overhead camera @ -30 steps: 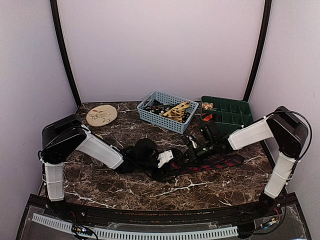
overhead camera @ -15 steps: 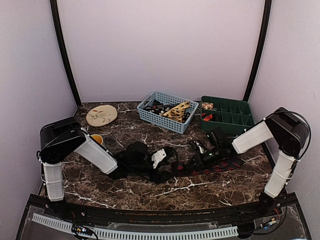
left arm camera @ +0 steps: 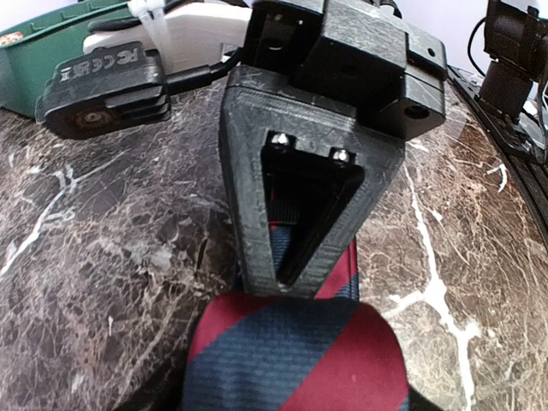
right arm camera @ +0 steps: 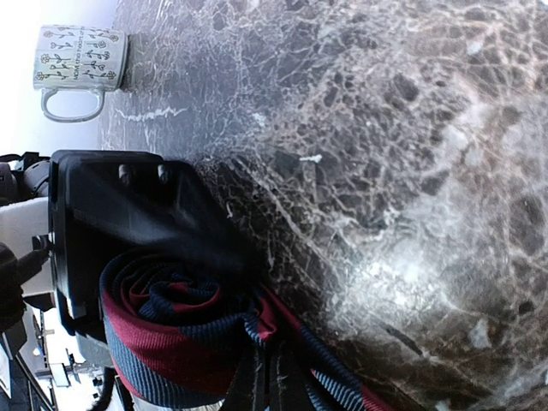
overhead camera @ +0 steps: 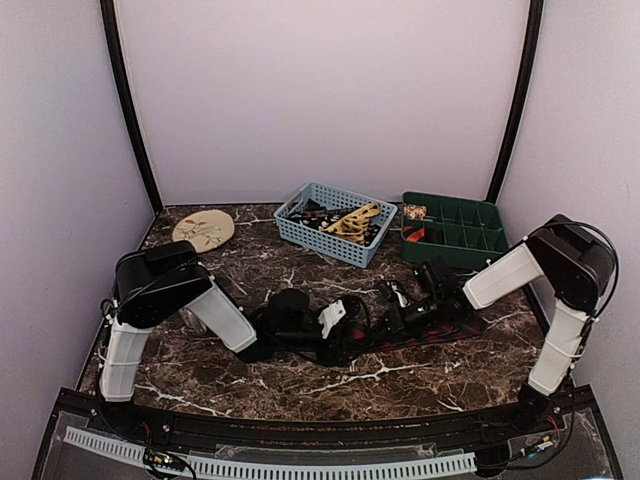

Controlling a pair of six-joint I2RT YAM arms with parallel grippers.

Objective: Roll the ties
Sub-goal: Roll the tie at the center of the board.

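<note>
Two arms reach inward over a dark marble table (overhead camera: 300, 385) and meet in front of the blue basket (overhead camera: 318, 244), which stands toward the table's back. A green compartment tray (overhead camera: 456, 256) sits just right of the basket, and a round tan disc (overhead camera: 203, 229) lies well to the basket's left. Inside the basket lies a heap of ties (overhead camera: 352, 222), a tan-gold one on top. One navy-and-red striped tie (left arm camera: 287, 355) lies flat in front of the basket, its end wound into a roll. The left gripper (overhead camera: 343, 328) sits at that roll; whether its jaws clasp it or stand loose I cannot tell. The right gripper (overhead camera: 392, 322), jaws closed tight, rests its tips on the flat stretch just beside the roll.
</note>
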